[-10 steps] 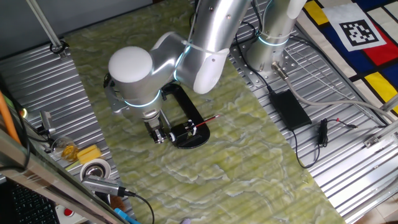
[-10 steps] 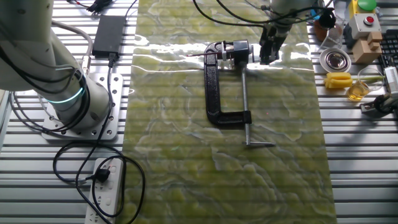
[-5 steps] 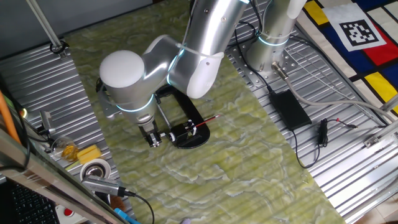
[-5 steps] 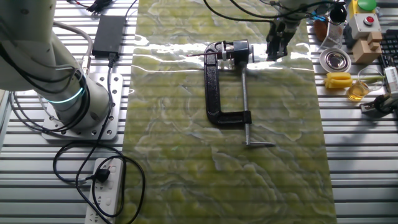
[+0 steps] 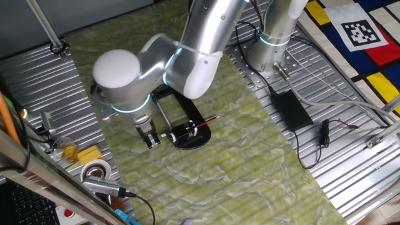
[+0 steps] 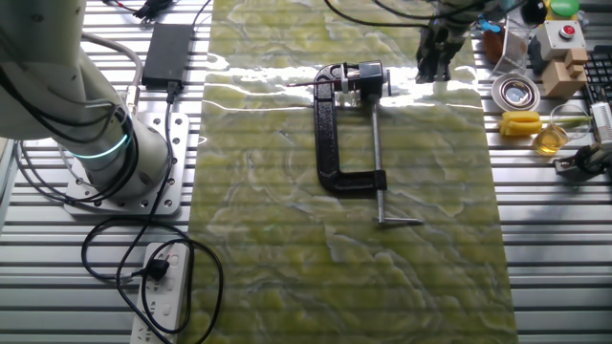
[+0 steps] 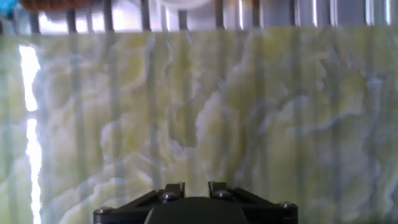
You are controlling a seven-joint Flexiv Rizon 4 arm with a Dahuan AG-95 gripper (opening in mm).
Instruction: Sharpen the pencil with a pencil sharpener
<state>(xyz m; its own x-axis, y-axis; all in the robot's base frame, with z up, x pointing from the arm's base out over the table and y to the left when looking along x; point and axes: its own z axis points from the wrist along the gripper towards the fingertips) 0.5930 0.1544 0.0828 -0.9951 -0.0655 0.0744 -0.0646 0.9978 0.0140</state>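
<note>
Pulled back from the sharpener over the last second, the arm [image 5: 187,50] now carries its claw [image 5: 150,139] out past the device's outer end, toward the cluttered table edge. 1 big elbow joint [image 5: 115,78] bulges above the wrist, the forearm slopes down from the base, and the claw points straight down at the green mat [image 6: 344,239].

Beside the claw lies the pencil sharpener [image 6: 346,134], its C-shaped frame flat on the mat and its silver rod [image 6: 376,143] running away from the claw. On the sharpener's far side from the claw sits the pencil [image 5: 209,122], thin and red, its tip lying at the device's head.

Both fingers look close together and nothing is held; the hand view shows only bare mat and the 2 finger bases nearly meeting, though how tightly they meet cannot be told.

Judged from here, the risk lies in the return: a low approach could knock the unclamped sharpener and shift the pencil out of line, or a sideways swing could strike the cups and blocks [image 6: 550,57] just beyond the claw.
</note>
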